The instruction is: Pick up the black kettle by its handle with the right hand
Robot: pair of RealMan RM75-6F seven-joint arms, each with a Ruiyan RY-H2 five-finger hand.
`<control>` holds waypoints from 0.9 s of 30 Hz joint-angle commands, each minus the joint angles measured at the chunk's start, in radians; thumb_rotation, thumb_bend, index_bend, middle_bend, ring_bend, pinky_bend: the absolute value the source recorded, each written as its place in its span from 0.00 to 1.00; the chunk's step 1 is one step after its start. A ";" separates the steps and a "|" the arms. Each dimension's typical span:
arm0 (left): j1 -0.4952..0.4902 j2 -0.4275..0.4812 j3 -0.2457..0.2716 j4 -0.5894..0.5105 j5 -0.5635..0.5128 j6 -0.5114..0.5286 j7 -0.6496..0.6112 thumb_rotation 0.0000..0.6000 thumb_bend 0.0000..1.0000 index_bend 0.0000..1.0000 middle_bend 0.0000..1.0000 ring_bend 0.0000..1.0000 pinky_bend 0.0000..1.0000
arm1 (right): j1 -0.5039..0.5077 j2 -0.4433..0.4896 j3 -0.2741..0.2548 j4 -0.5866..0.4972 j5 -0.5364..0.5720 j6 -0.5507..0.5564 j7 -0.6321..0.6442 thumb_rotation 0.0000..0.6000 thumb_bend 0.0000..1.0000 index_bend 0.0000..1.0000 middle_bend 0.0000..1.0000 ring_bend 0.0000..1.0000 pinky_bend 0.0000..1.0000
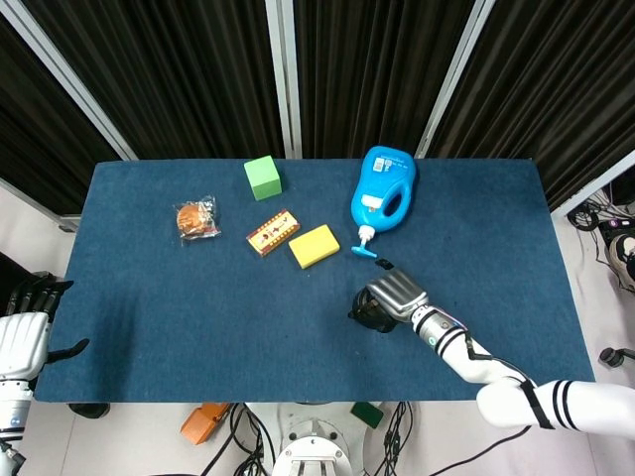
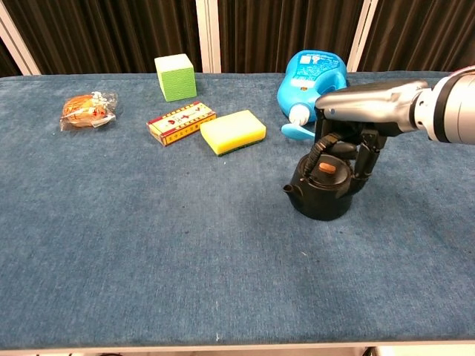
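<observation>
Chest view: black kettle [image 2: 320,189] sits upright on the blue bench [image 2: 185,245], right of centre, spout pointing left, orange knob on its lid. Right robot hand [image 2: 355,126] is over it, palm down, fingers [image 2: 365,159] curled down around the arched handle [image 2: 332,144]; looks like it grips the handle, kettle base seems on the cloth, can't tell if any lift. Head view: same right robot hand [image 1: 395,295] covers only part of the kettle [image 1: 369,313], much of it shows at the hand's left. Blue detergent bottle [image 2: 308,85] lies just behind the kettle, nozzle toward it, not touching. Yellow sponge [image 2: 233,131] and red-and-yellow box [image 2: 180,122] side by side further left, green cube [image 2: 175,77] behind them near the far edge, wrapped snack [image 2: 87,109] at far left. Left robot hand [image 1: 24,340] hangs off the bench's near-left corner, holding nothing, thumb stuck out sideways, fingers loosely apart.
</observation>
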 commanded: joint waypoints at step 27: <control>-0.008 0.008 -0.004 -0.021 0.009 0.004 0.016 1.00 0.02 0.17 0.17 0.10 0.00 | -0.119 0.034 0.048 0.010 -0.277 0.200 0.229 0.60 0.00 1.00 1.00 1.00 0.30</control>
